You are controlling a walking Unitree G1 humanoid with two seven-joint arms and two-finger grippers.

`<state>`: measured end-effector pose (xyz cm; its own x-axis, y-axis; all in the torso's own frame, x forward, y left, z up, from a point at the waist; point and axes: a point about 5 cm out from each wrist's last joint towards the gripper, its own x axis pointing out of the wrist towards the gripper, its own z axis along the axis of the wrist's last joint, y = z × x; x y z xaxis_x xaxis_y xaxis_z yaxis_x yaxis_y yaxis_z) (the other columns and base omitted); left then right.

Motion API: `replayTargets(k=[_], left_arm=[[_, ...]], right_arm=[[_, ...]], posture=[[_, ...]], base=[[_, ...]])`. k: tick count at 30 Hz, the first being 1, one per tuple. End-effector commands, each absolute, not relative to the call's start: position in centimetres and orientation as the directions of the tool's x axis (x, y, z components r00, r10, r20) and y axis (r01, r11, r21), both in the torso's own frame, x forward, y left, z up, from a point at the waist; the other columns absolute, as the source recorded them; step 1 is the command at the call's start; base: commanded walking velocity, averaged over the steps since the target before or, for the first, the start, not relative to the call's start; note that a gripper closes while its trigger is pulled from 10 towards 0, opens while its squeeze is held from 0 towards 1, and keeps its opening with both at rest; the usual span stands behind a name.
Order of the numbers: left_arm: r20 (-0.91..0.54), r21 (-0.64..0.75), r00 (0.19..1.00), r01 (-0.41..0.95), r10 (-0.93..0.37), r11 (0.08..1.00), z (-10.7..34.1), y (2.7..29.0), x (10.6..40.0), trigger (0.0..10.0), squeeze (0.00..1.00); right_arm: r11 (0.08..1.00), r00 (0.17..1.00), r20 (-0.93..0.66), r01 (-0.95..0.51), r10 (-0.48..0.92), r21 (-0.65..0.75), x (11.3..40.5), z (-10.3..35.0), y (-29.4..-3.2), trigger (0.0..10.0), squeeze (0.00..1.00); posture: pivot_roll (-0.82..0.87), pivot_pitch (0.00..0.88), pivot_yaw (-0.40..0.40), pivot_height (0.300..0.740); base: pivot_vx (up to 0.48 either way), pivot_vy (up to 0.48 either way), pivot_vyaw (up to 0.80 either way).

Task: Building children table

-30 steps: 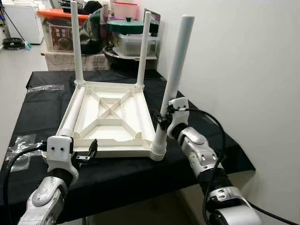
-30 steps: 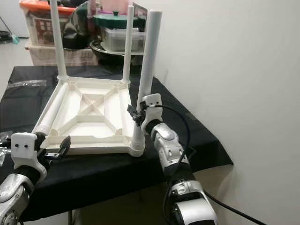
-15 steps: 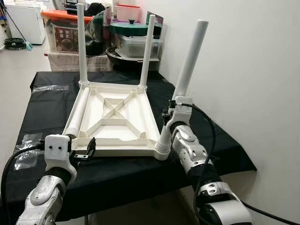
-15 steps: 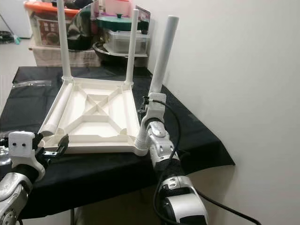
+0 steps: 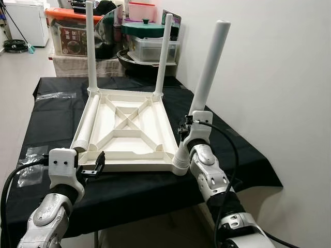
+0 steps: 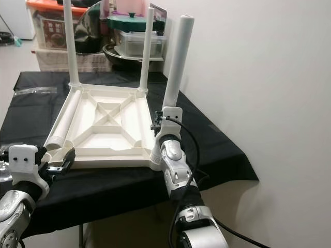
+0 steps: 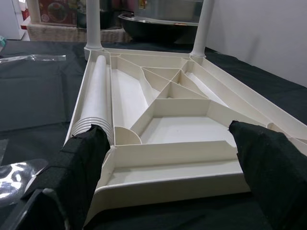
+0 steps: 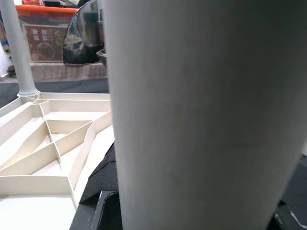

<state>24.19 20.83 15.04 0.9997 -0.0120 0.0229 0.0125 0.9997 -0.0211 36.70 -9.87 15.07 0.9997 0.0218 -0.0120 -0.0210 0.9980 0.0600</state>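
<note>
No brand or readable writing shows on the table parts; the red label on the orange-lidded storage box (image 5: 70, 35) at the far left back is too small to read.

The left gripper (image 5: 97, 164) hovers at the near left corner of the upturned white tabletop (image 5: 126, 132), its black fingers (image 7: 79, 167) spread apart and holding nothing. The tabletop lies underside up on the black-covered table (image 5: 46, 111), ribs forming a cross, its long axis running away from the robot. A loose leg (image 5: 89, 126) lies inside along the left rim, pointing the same way, threaded end nearest. Two fitted legs (image 5: 91, 46) stand upright at the far corners.

At the near right corner, a third leg (image 5: 207, 67) rises from its socket, leaning slightly right toward the white wall (image 5: 269, 77). The right gripper (image 5: 185, 126) is clamped around the lower part of this leg. Behind the table sit a green-lidded pot (image 5: 147, 27) and clear containers (image 5: 152, 49).
</note>
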Motion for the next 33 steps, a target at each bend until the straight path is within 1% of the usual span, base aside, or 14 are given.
replayTargets(k=[1, 8, 12, 20, 26, 33], left_arm=[[0.021, -0.016, 1.000, 0.016, -0.015, 1.000, 14.9, 20.6, 24.3, 10.0, 0.00], [0.021, -0.016, 1.000, 0.019, -0.019, 1.000, 14.9, 20.6, 24.4, 10.0, 0.00], [0.020, -0.009, 1.000, 0.017, -0.017, 1.000, 15.0, 20.8, 24.4, 10.0, 0.00], [0.021, -0.008, 1.000, 0.017, -0.017, 1.000, 15.0, 20.8, 24.4, 10.0, 0.00], [0.022, -0.007, 1.000, 0.020, -0.019, 1.000, 15.0, 20.8, 24.5, 10.0, 0.00], [0.022, -0.005, 0.999, 0.024, -0.024, 1.000, 14.9, 20.8, 24.6, 10.0, 0.00]], right_arm=[[0.999, 0.985, -0.163, 0.050, -0.051, -0.011, 35.9, 11.5, -11.6, 10.0, 0.00], [0.998, 0.982, -0.183, 0.049, -0.053, -0.027, 35.8, 11.2, -10.9, 10.0, 0.00], [0.996, 0.972, -0.223, 0.066, -0.079, -0.067, 35.7, 10.6, -10.8, 10.0, 0.00], [0.998, 0.966, -0.248, 0.060, -0.067, -0.038, 35.5, 10.3, -10.2, 10.0, 0.00], [0.998, 0.969, -0.242, 0.050, -0.056, -0.029, 35.7, 10.6, -10.3, 10.0, 0.00], [0.995, 0.963, -0.261, 0.084, -0.069, 0.049, 35.8, 10.6, -10.7, 10.0, 0.00]], posture=[[0.10, 0.000, -0.121, 0.740], [0.10, 0.000, -0.120, 0.740], [0.11, 0.000, -0.121, 0.740], [0.11, 0.000, -0.121, 0.740], [0.11, 0.000, -0.119, 0.740], [0.10, 0.000, -0.116, 0.740]], base=[[0.000, 0.000, 0.00], [0.000, 0.000, 0.00], [0.000, 0.000, 0.00], [0.000, 0.000, 0.00], [0.000, 0.000, 0.00], [0.000, 0.000, 0.00]])
